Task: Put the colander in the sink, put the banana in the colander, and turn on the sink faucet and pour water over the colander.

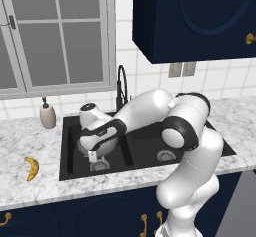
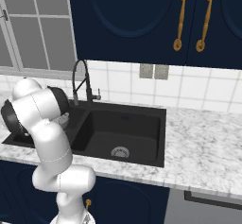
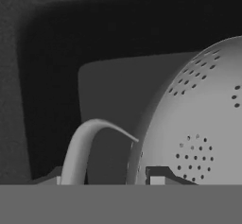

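My gripper point(image 1: 93, 154) reaches down into the left basin of the black sink point(image 1: 150, 146). It is open around the rim of the colander point(image 3: 198, 124), beside its loop handle point(image 3: 82, 145). The fingertips point(image 3: 156, 176) straddle the rim. The silver-grey perforated bowl hangs tilted against the basin's dark wall and floor. A small part of the colander point(image 1: 106, 147) shows behind the hand, and a sliver of the colander point(image 2: 64, 119) shows past the arm. I cannot tell whether it rests on the basin floor. The yellow banana point(image 1: 32, 168) lies on the counter left of the sink. The black gooseneck sink faucet point(image 1: 121, 85) stands behind the divider, with no stream.
A beige soap dispenser point(image 1: 47, 115) stands at the sink's back left corner. The right basin point(image 2: 127, 128) holds nothing but its silver drain point(image 2: 120, 152). Dark blue wall cabinets point(image 1: 195, 16) hang above the right side. The marble counter point(image 2: 203, 147) stretches to the right.
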Tool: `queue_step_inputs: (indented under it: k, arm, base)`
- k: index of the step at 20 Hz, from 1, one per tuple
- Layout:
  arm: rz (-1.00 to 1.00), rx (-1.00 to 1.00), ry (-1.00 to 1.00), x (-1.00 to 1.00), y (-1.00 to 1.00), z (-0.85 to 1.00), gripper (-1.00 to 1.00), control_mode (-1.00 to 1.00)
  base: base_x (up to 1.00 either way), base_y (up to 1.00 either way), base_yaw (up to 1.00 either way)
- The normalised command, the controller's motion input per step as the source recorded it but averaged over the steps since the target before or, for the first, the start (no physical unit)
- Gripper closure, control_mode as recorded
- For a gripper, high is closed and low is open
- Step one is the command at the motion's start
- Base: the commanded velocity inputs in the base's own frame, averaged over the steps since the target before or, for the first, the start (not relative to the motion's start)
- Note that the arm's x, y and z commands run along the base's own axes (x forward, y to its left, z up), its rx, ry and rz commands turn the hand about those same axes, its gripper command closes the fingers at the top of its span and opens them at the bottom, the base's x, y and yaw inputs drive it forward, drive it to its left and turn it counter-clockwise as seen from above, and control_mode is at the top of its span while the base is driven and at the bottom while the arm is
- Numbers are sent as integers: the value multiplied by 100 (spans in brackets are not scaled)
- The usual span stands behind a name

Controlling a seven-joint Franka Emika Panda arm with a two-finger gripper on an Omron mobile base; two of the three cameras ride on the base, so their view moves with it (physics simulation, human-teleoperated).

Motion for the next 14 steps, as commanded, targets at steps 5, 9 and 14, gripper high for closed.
queue_step_inputs:
  k: [5,9,14]
  arm:
    - [-3,10,12,20,0,-10,100,-100]
    - [-7,5,17,10,-1,-18,100,-100]
    - [-8,0,15,9,1,-27,100,-100]
  base:
    - [0,0,0]
    - [0,0,0]
    - [0,0,0]
